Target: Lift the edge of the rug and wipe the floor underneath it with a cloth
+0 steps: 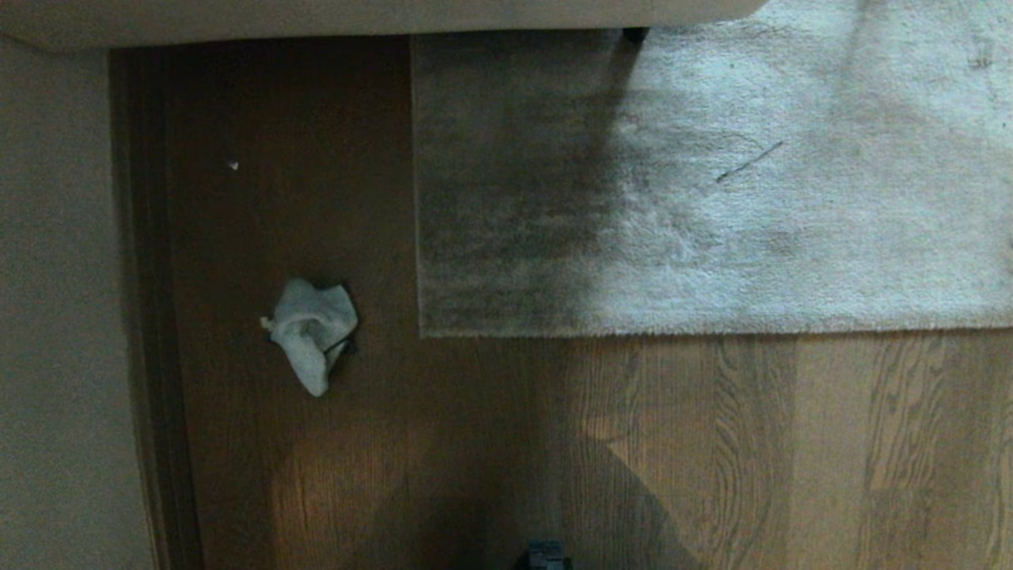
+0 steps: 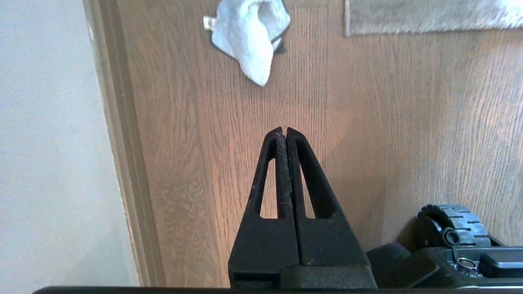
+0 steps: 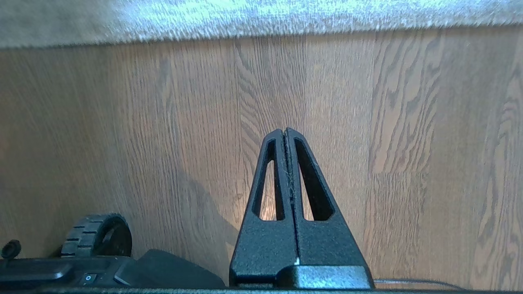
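A grey-beige rug point(image 1: 712, 198) lies flat, its near rug edge point(image 1: 712, 331) straight and its square corner point(image 1: 422, 332) pointing toward me. The crumpled pale cloth point(image 1: 313, 328) rests on the brown wood floor point(image 1: 475, 443), left of that corner and apart from it. In the left wrist view the cloth point(image 2: 251, 34) lies well beyond my left gripper point(image 2: 284, 130), which is shut and empty above bare floor point(image 2: 204, 143). My right gripper point(image 3: 284, 130) is shut and empty too, over floor point(image 3: 163, 122) short of the rug edge point(image 3: 261, 34). Neither arm shows in the head view.
A pale wall point(image 1: 55, 317) and its baseboard point(image 1: 146, 317) run along the left side. A light sofa base point(image 1: 356, 16) crosses the far end, over the rug. My base and its wheels point(image 2: 453, 224) point(image 3: 96, 234) sit close behind both grippers.
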